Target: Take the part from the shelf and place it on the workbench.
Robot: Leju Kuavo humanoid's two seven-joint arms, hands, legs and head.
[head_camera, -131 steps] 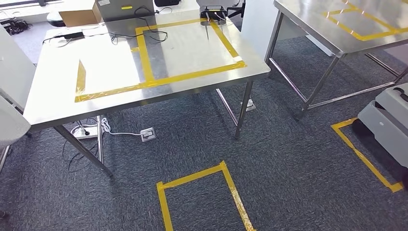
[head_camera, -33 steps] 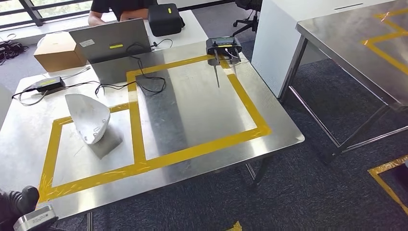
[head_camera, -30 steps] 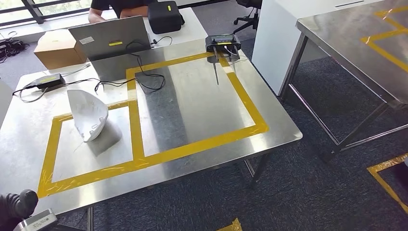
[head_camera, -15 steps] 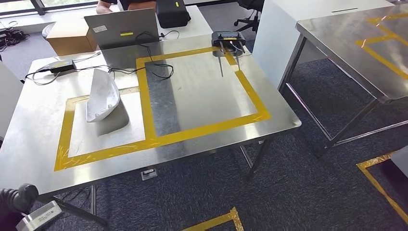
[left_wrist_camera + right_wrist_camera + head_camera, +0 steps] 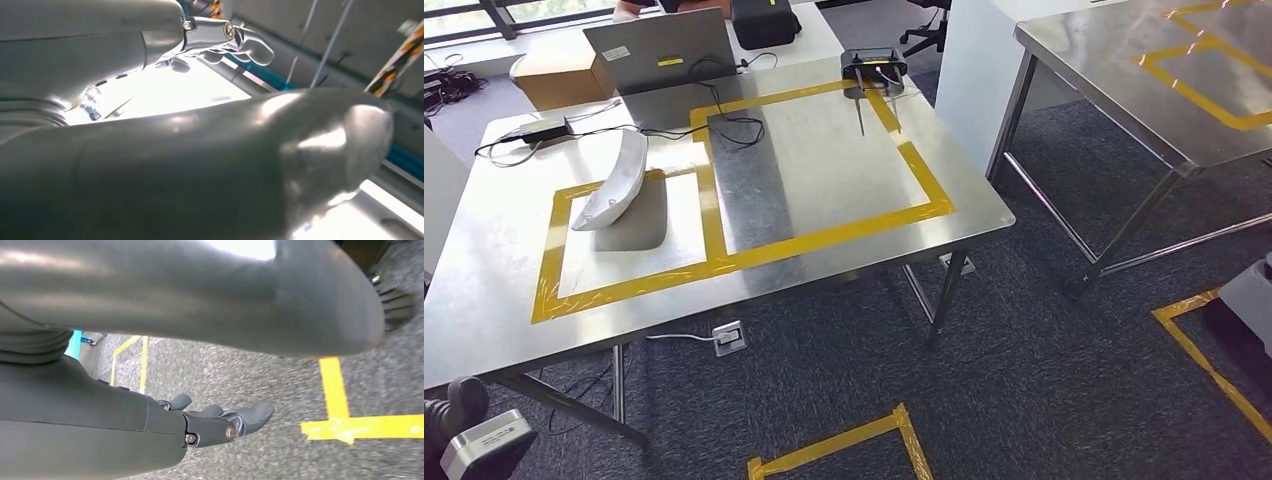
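I see the white curved part [image 5: 614, 182] resting on the bench [image 5: 824, 190]; my left hand [image 5: 220, 40] and right hand [image 5: 220, 422] hang empty, fingers apart.

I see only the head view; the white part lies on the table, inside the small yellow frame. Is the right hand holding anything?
Observer: No. The right hand holds nothing; it hangs above grey carpet.
Operator: Is there any marking near it?
Observer: Yes, yellow tape lies on the carpet close by.
Operator: And the left hand?
Observer: The left hand holds nothing either.
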